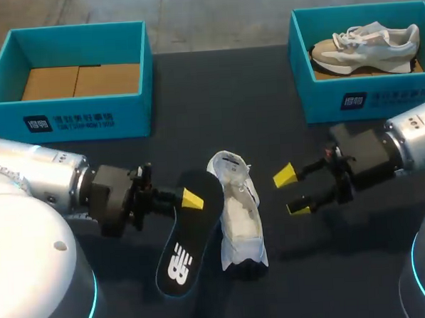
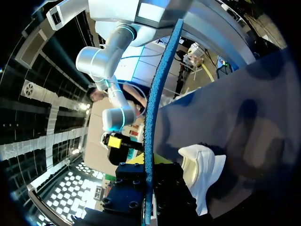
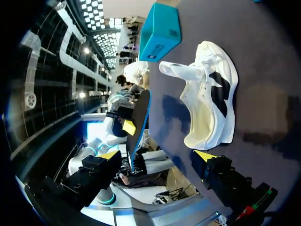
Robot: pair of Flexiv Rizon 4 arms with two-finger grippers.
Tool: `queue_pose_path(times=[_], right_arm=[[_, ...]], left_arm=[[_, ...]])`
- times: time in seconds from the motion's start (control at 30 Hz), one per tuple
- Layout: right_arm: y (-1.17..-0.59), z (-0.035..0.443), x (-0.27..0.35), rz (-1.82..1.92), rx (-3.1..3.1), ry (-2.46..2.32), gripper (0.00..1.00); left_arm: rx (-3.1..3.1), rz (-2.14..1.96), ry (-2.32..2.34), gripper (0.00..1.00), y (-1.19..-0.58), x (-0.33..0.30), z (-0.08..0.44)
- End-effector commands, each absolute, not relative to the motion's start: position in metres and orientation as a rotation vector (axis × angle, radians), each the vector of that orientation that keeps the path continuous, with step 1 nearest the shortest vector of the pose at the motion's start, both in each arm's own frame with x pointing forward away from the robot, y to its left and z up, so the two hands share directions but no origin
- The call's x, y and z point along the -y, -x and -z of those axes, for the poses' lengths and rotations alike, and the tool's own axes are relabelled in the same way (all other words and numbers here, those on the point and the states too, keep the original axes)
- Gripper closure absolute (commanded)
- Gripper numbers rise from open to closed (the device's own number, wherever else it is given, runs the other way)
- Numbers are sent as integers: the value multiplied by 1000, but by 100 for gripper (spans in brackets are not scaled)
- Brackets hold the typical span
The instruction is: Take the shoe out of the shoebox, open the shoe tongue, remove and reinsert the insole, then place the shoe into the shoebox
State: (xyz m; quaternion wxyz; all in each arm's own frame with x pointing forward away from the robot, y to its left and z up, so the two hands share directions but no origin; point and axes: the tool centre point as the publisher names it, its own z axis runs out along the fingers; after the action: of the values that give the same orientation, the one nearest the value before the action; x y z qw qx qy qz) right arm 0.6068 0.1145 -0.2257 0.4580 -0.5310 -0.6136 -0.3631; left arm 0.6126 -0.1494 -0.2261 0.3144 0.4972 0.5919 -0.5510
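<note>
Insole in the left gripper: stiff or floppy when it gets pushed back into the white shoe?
Probably flexible: the insole looks thin edge-on in the left wrist view. Yet gripped near one end by the left gripper, it bows only slightly, so likely light and springy, not limp.

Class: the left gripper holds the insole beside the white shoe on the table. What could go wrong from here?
1. The left gripper pinches the insole only near one end, so it may bend or slip when pushed in.
2. The white shoe lies loose, with the open right gripper apart from it; the insole could shove the shoe away instead of sliding inside.
</note>
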Motion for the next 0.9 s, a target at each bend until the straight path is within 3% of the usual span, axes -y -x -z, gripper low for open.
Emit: queue_pose_path(times=[0.03,0.6,0.9], right_arm=[[-598,227,-105,844,1531,1263,0],[-596,228,-106,868,1639,1290,0],[-574,259,-98,917,1892,1081,0]], left_arm=[[-1586,1460,-1300,100,-598,152,228],[-1603,1511,-1283,100,-593,157,228],[-1702,1680,-1165,100,-577,163,231]])
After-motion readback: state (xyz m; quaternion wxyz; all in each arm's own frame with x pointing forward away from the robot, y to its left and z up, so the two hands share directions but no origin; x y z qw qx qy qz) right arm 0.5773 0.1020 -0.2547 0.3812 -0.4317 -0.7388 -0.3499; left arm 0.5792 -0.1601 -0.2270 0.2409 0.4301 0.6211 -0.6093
